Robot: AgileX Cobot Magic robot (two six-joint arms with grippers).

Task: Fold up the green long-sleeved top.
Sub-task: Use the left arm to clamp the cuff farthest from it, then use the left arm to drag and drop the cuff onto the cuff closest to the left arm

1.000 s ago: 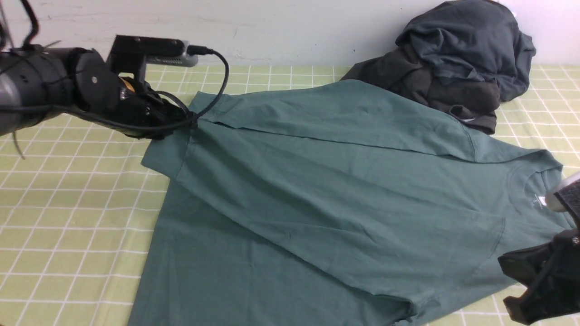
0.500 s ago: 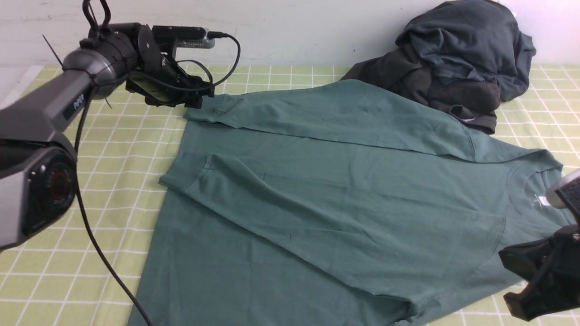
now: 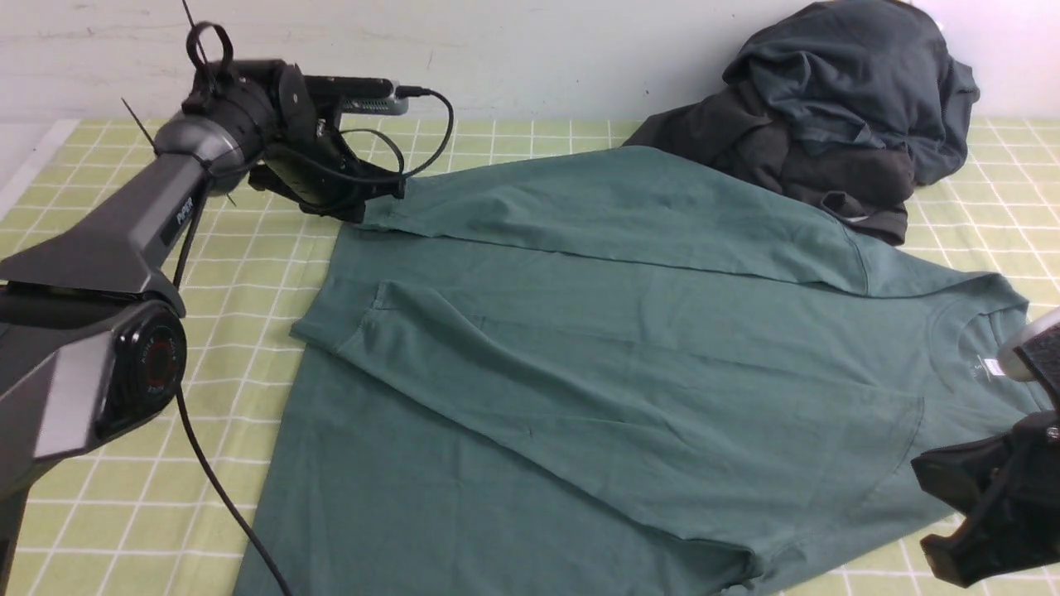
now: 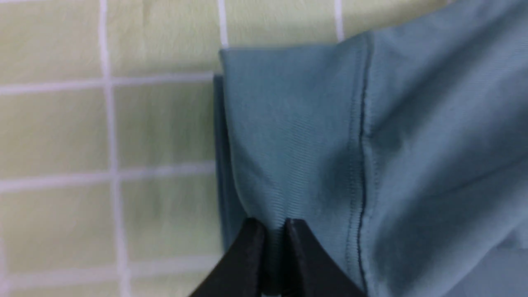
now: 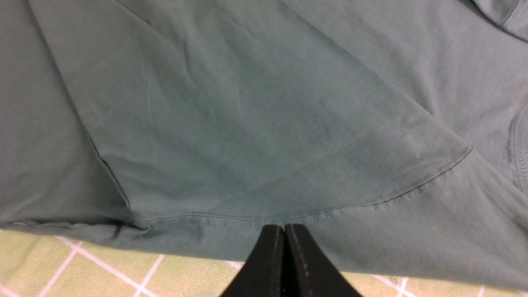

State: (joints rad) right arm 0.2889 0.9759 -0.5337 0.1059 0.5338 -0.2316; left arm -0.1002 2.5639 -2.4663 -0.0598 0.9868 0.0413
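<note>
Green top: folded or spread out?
Partly folded: both sleeves lie across the green top, its body spread flat on the checked cloth; left pincer grips one cuff.

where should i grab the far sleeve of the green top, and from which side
Grip the cuff at the free end of the far sleeve, coming in low from the robot's left. Its doubled, stitched edge ends beside bare tablecloth at the left side of the green top, so jaws can close on it without catching the body. The left gripper pinches it there.

Checked tablecloth [image 3: 124, 538] bears the green long-sleeved top [image 3: 580, 372] and dark garments [image 3: 836, 108].
</note>
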